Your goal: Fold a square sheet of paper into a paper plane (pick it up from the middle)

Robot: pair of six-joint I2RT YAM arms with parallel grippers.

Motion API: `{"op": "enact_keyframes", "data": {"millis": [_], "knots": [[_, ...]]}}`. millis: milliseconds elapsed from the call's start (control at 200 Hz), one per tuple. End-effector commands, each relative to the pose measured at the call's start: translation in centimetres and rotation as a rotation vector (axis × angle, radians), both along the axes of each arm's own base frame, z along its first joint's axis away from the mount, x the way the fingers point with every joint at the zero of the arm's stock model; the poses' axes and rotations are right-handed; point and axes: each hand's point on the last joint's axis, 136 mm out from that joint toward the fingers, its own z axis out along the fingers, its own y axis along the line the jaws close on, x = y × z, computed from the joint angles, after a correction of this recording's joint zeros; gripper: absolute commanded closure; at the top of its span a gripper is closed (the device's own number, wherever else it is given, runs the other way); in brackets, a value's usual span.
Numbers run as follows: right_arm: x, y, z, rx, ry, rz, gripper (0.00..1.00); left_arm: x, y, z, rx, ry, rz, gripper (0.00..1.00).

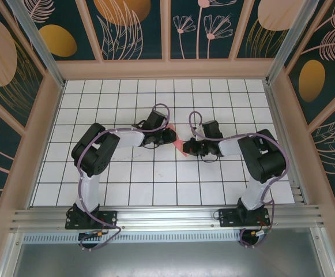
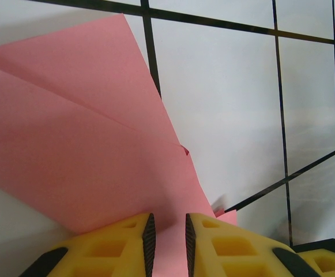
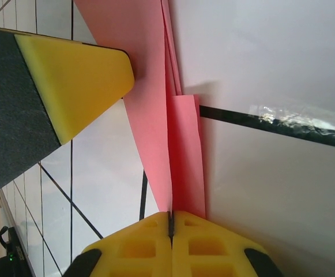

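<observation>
The square sheet of paper now lies folded as a salmon-pink paper plane (image 1: 182,145) at the middle of the table, between my two grippers. In the left wrist view the paper plane (image 2: 86,144) spreads out in layered flaps, and my left gripper (image 2: 167,222) stands over its near end, jaws a narrow gap apart, pink showing in the gap. My right gripper (image 3: 171,214) is shut on the centre ridge of the paper plane (image 3: 155,86). A yellow finger of the left gripper (image 3: 75,75) rests against the paper from the other side. From above, the left gripper (image 1: 172,137) and the right gripper (image 1: 190,148) almost meet.
The white tiled table (image 1: 155,179) has black grid lines and is fenced by pink frame walls (image 1: 167,69). An aluminium rail (image 1: 167,216) carries both arm bases at the near edge. A strip of clear tape (image 3: 282,115) glints on a grid line beside the paper.
</observation>
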Motion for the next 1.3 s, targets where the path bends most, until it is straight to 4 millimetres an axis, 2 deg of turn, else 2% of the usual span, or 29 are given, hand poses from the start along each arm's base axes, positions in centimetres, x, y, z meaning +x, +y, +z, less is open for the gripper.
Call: {"op": "enact_keyframes", "data": {"millis": [0,100,290,380,460,650,796,1031,1121,1296], "knots": [[-2.1,-1.0,-0.4,-0.040,0.059,-0.006,0.87,-0.1,2.6,-4.4,0.148,0.039,0.044,0.75],[-2.7,-1.3,-0.1,-0.041,0.062,-0.014,0.86,-0.1,2.6,-4.4,0.149,0.039,0.045,0.75],[-3.7,-2.3,-2.6,-0.098,0.122,-0.040,0.92,-0.1,2.6,-4.5,0.147,0.041,0.043,0.75],[-3.6,-2.7,-2.9,-0.125,0.127,-0.061,0.95,-0.1,2.6,-4.4,0.148,0.040,0.042,0.75],[-3.0,-2.7,-1.8,-0.118,0.097,-0.072,0.94,0.0,2.5,-4.3,0.146,0.037,0.041,0.75],[-0.7,-2.2,3.1,-0.108,-0.035,-0.105,0.83,-0.1,2.5,-4.4,0.145,0.042,0.038,0.75],[-0.2,-0.7,4.1,-0.110,-0.067,-0.073,0.83,-0.2,2.4,-4.5,0.142,0.045,0.034,0.75],[1.1,2.4,2.2,-0.108,-0.027,-0.005,0.89,-0.2,2.4,-4.5,0.143,0.047,0.031,0.75],[1.2,2.4,1.3,-0.123,-0.007,-0.004,0.90,-0.3,2.4,-4.5,0.143,0.047,0.029,0.75],[0.2,1.0,-0.8,-0.191,0.034,-0.019,0.90,-0.2,2.5,-4.4,0.146,0.044,0.033,0.75]]}}
